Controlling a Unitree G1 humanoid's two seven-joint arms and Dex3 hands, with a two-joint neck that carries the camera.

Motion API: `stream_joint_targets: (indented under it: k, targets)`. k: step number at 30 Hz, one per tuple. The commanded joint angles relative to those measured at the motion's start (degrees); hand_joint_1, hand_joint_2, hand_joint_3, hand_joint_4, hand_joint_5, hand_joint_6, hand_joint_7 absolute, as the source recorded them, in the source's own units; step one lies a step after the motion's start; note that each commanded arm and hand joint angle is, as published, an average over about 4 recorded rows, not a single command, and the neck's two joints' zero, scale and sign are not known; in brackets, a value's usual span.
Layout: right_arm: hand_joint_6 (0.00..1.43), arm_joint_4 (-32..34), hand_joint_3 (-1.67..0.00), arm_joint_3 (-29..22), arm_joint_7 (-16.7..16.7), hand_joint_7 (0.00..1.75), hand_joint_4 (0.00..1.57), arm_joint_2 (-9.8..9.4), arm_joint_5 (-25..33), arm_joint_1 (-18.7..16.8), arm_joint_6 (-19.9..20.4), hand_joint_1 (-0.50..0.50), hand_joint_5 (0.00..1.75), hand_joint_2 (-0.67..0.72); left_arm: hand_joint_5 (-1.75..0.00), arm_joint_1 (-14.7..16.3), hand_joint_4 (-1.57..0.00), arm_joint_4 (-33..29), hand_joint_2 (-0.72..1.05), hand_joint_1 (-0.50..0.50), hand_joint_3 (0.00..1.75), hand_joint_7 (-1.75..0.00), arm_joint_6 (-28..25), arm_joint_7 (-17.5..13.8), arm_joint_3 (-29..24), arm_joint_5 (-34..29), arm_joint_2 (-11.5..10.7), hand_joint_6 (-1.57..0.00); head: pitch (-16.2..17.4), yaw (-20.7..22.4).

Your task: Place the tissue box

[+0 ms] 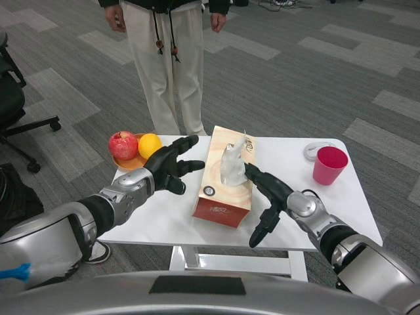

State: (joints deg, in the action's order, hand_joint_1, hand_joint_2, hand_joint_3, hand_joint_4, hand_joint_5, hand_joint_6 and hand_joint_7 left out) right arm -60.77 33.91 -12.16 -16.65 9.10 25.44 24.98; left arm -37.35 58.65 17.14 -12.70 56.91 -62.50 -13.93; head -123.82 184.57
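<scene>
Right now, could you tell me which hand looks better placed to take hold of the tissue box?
Probably the right hand: its fingers reach the tissue box at its right side. The left hand hovers open beside the box's left side, apparently apart from it.

Two silver jointed forearms, each with a black many-fingered robot hand [172, 165], right robot hand [268, 200].
</scene>
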Motion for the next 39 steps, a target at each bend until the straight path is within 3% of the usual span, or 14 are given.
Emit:
stream_joint_targets:
  k: [1, 26, 39]
  targets:
    - [0.0, -0.34, -0.16, 0.36, 0.03, 0.0, 0.0, 0.65, -0.12, 1.8, 0.77, -0.08, 0.1, 0.15, -0.82, -1.34, 0.0, 1.01, -0.64, 0.5, 0.04, -0.21, 0.26, -0.74, 0.39, -0.17, 0.33, 0.0, 0.02, 0.03]
    - [0.0, -1.68, -0.16, 0.06, 0.38, 0.0, 0.0, 0.74, -0.18, 2.07, 0.77, -0.08, 0.1, 0.15, -0.82, -1.85, 0.0, 5.91, -0.61, 0.5, 0.04, -0.21, -0.44, -0.74, 2.94, -0.61, 0.84, 0.0, 0.31, 0.28]
    - [0.0, -1.59, -0.16, -4.56, 0.43, 0.0, 0.0, 0.61, -0.4, 1.67, 0.99, -0.08, 0.1, 0.15, -0.82, -1.41, 0.0, 6.39, -0.55, 0.5, 0.07, -0.21, -0.53, -0.79, 1.58, -0.96, 0.8, 0.0, 0.24, 0.41]
